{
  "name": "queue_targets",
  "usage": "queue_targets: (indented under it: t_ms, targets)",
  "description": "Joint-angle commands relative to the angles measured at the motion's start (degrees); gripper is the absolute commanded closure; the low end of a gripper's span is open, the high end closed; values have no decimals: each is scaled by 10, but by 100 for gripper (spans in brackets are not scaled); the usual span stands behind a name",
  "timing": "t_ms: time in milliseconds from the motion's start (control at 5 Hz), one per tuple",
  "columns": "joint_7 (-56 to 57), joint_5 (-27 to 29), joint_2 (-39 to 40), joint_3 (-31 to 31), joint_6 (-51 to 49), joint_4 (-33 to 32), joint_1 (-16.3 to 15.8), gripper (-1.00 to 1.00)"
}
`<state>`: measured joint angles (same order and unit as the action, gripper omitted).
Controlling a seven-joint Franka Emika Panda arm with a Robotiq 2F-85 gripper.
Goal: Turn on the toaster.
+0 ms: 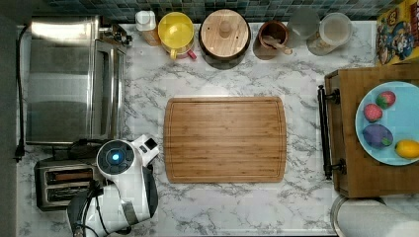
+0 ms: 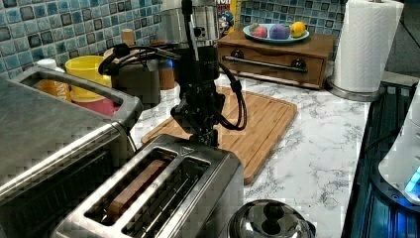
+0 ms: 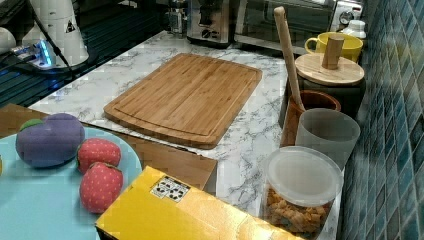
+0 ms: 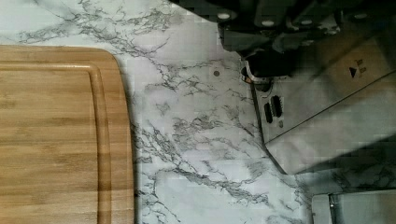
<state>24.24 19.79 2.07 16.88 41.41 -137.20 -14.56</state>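
Since your gripper [image 2: 202,135] hangs right over the toaster's [image 2: 163,198] end by the board [image 2: 247,126], the lever should be just below; I cannot tell its fingers' state.

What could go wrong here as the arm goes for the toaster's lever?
1. The pincer hangs at the far end of the toaster, whose lever is hidden, so it may push steel instead.
2. The cables looping off the arm could snag.
3. The toaster oven stands close alongside, so a sideways swing could hit it.
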Motion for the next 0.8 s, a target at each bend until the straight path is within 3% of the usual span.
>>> queue_targets:
  t_ms: [200, 800]
  targets:
    - [-14, -9, 68, -19, 54, -136, 15, 100]
    - [-14, -9, 68, -19, 54, -136, 16, 100]
